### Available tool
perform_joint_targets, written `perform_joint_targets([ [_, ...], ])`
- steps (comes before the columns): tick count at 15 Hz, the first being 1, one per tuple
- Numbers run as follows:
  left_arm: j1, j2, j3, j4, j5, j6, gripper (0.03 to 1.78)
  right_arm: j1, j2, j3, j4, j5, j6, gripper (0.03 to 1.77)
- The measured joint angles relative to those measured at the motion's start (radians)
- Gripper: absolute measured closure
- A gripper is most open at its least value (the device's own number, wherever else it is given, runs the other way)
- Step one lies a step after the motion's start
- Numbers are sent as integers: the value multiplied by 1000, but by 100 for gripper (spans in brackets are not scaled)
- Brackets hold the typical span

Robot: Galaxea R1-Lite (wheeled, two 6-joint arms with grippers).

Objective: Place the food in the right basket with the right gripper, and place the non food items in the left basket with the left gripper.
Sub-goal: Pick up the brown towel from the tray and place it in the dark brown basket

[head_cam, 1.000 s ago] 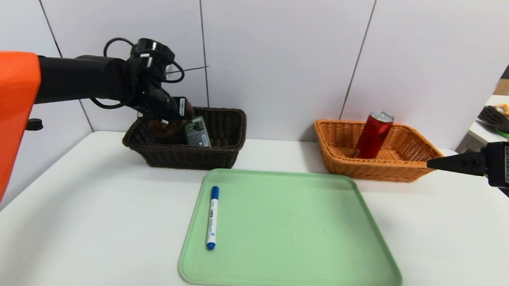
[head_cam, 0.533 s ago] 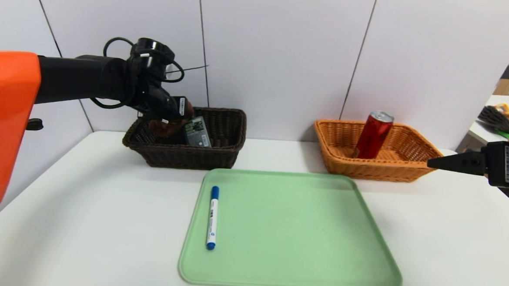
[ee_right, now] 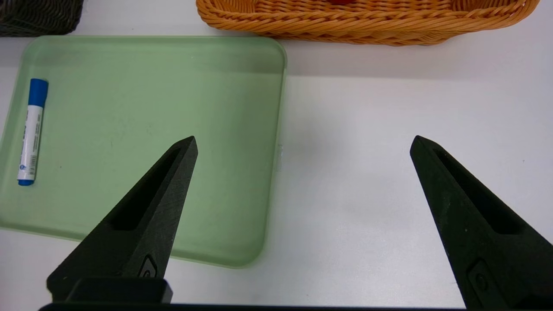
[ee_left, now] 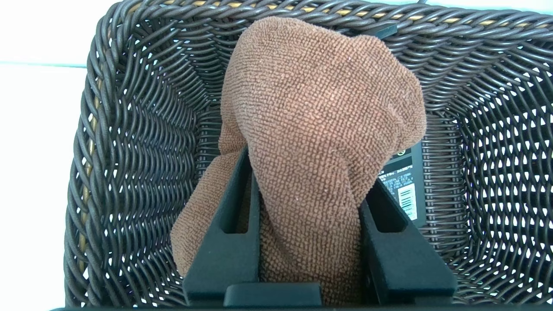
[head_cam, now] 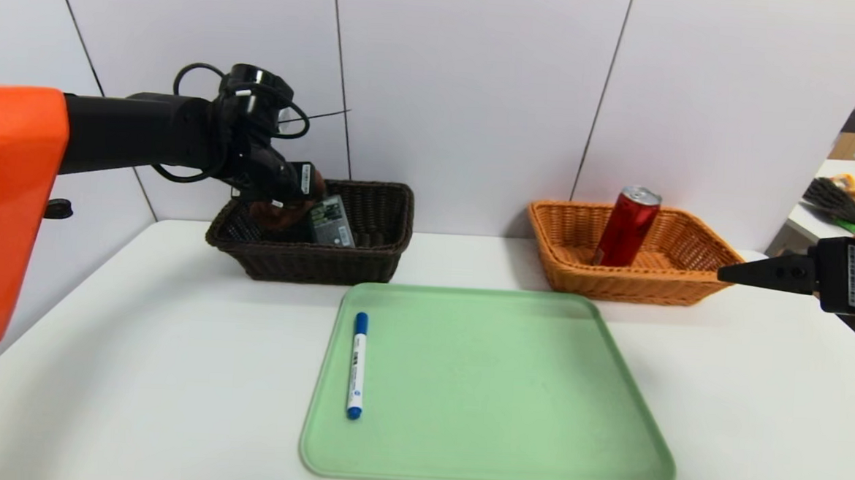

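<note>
Currently: left gripper (ee_left: 302,190) clamped on brown towel (ee_left: 319,129), hanging over dark basket (head_cam: 324,260), labelled box (head_cam: 331,222) inside. Right gripper (ee_right: 302,147) spread wide, beside orange basket (head_cam: 689,283) holding tilted can (head_cam: 627,226). Marker (head_cam: 356,365) on green tray (head_cam: 490,448).

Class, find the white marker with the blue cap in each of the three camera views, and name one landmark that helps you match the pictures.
Head view: the marker lies on the green tray's left part, cap pointing away from the robot.
Left wrist view: not in it; only the dark basket, brown towel and labelled box show.
Right wrist view: the marker lies at the picture's left edge.
Shared landmark: the green tray, seen in the head and right wrist views.
</note>
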Motion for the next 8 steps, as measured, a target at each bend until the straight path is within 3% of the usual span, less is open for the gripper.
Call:
perform_joint_targets([
  [8, 0, 7, 0, 0, 0, 0, 124, 0, 3, -3, -1, 0, -1, 10],
])
